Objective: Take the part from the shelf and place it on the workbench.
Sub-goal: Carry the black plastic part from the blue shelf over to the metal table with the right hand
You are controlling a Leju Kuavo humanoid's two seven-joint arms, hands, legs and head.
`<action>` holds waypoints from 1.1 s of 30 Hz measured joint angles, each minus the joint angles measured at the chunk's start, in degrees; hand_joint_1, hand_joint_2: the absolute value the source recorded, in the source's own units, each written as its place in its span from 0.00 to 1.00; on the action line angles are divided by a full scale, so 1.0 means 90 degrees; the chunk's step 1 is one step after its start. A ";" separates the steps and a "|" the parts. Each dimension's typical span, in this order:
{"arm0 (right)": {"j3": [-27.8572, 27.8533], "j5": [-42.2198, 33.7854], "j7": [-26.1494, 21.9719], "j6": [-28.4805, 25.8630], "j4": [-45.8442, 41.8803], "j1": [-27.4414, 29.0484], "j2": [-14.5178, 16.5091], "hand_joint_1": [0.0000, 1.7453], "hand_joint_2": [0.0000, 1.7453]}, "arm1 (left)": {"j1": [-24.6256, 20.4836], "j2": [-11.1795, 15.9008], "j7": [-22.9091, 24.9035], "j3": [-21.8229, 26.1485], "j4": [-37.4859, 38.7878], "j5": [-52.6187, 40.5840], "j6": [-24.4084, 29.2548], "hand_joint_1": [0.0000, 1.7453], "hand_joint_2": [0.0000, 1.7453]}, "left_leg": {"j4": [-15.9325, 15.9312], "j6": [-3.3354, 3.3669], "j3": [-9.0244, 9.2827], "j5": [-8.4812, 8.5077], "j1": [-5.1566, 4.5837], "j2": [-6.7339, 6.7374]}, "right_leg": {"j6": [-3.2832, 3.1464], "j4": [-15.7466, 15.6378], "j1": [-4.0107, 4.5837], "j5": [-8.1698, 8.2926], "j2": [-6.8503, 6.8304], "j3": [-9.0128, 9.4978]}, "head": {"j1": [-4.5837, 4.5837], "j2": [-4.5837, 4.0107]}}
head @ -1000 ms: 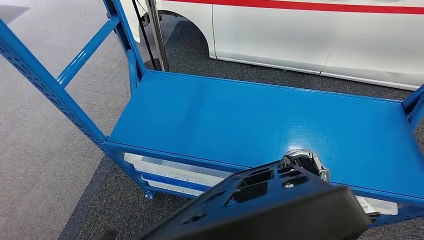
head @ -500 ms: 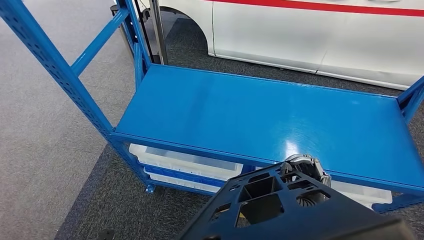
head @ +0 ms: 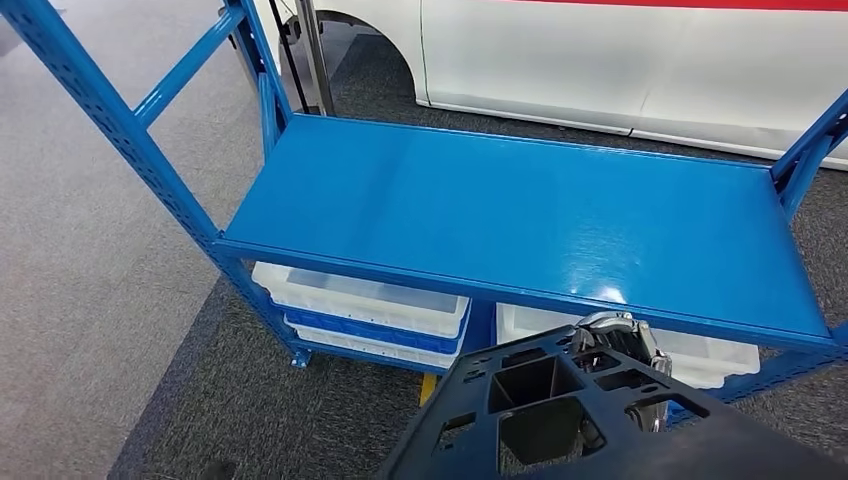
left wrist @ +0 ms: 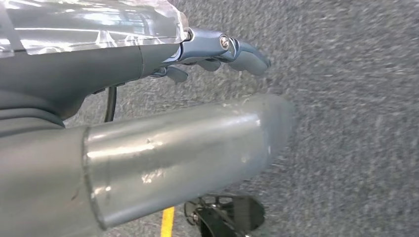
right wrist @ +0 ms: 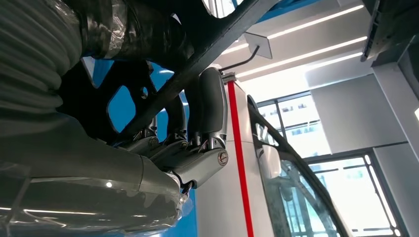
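The part (head: pixel 560 420) is a flat black plastic frame with several cut-out openings, low in the head view in front of the blue shelf (head: pixel 500 210). My right hand (head: pixel 615 340) grips its far edge, silver fingers hooked over the rim. In the right wrist view the right hand (right wrist: pixel 197 143) has its dark fingers curled around a rib of the black part (right wrist: pixel 217 39). My left hand (left wrist: pixel 217 49) hangs over grey carpet with its fingers loosely extended and nothing in it. The shelf's top board is bare.
White bins (head: pixel 360 300) stand on the shelf's lower level, with another white bin (head: pixel 700 355) to the right. Blue perforated uprights (head: pixel 110 120) frame the shelf's left end. A white vehicle (head: pixel 620 60) stands behind it. Grey carpet surrounds the shelf.
The whole picture has shifted: the shelf now lies farther off and more of the bins under it has come into view. The black part stays in my right hand, lower in the picture.
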 joint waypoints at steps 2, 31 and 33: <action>0.0000 0.0000 -0.0010 -0.0005 -0.0021 0.0010 0.0000 0.74 1.00 | -0.0019 0.0007 0.0004 0.0002 0.0000 -0.0002 0.0000 0.00 0.00 | -0.0898 0.0101 0.0630 0.0144 -0.0039 -0.0003 | 0.0027 0.0049 0.0017 0.0063 0.0000 -0.0103 | 0.0001 0.0000; -0.0879 -0.0774 -0.0544 0.1369 -0.0161 0.1053 0.0241 0.74 1.00 | 0.0050 -0.0060 0.0233 0.0342 0.0000 -0.0018 0.0020 0.00 0.00 | -0.0372 0.0083 0.0239 -0.0060 -0.0044 -0.0077 | -0.0029 -0.0052 0.0012 -0.0091 0.0354 0.0186 | 0.0001 0.0000; -0.1162 -0.0761 -0.0578 0.1586 -0.0180 0.1143 0.0407 0.74 1.00 | 0.0059 -0.0066 0.0230 0.0393 0.0000 -0.0022 0.0026 0.00 0.00 | -0.1154 0.0170 0.0658 0.0202 -0.0042 -0.0430 | 0.0008 -0.0027 0.0009 -0.0071 0.0505 0.0156 | 0.0002 0.0000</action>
